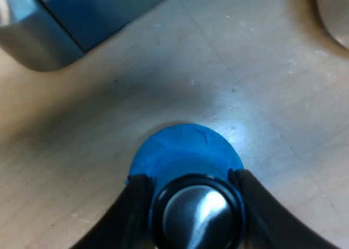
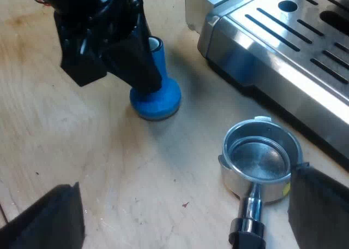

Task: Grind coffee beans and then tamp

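Note:
A blue tamper (image 1: pixel 185 150) with a shiny metal top stands upright on the wooden table (image 1: pixel 262 85). My left gripper (image 1: pixel 195 205) is shut on its upper part, one black finger (image 1: pixel 131 211) pressed to each side. From the right wrist I see the same tamper (image 2: pixel 156 99) on its base with the left gripper (image 2: pixel 143 69) down over it. The metal holder (image 2: pixel 262 161) lies loose on the table by the machine, its basket empty and its dark handle (image 2: pixel 248 230) pointing toward my right gripper (image 2: pixel 185 194), which is open, with the handle between its wide-spread fingers.
The espresso machine's slotted steel drip tray (image 2: pixel 283 47) stands close beyond the holder, and its rounded corner (image 1: pixel 49 36) is near the tamper. A curved pale rim (image 1: pixel 335 14) shows at the table's far side. Bare wood (image 2: pixel 82 145) lies between tamper and holder.

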Motion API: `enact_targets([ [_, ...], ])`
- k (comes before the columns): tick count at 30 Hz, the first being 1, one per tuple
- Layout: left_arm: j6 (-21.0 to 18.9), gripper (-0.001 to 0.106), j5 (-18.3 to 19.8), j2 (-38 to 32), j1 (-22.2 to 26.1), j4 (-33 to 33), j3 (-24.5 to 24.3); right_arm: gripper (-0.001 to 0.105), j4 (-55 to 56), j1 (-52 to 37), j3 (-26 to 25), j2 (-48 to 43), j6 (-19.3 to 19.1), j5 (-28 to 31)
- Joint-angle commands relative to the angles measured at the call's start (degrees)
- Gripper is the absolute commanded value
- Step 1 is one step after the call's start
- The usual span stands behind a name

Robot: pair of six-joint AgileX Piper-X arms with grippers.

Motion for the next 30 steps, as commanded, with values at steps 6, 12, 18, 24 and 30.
enact_targets([
  [6,0.92,0.0,0.0,-3.51,-0.05,5.66,-2.47,0.077,-0.84,0.01,-0.13,-0.03,-0.56,0.07],
  [12,0.92,0.0,0.0,-9.17,-0.25,9.03,-2.47,0.077,-0.84,0.01,-0.13,-0.03,2.7,-0.06],
  [18,0.42,0.0,0.42,-16.52,-0.22,11.98,-2.69,0.077,-0.67,0.01,-0.13,-0.03,4.9,-0.06],
  [24,-0.09,0.0,1.3,-22.69,-3.21,14.91,-3.49,0.077,-0.36,0.01,-0.13,-2.37,8.62,-0.06],
  [30,-0.09,0.0,1.59,-25.53,-7.42,18.49,-4.88,0.077,7.53,0.01,-0.13,-7.15,8.73,1.25],
])
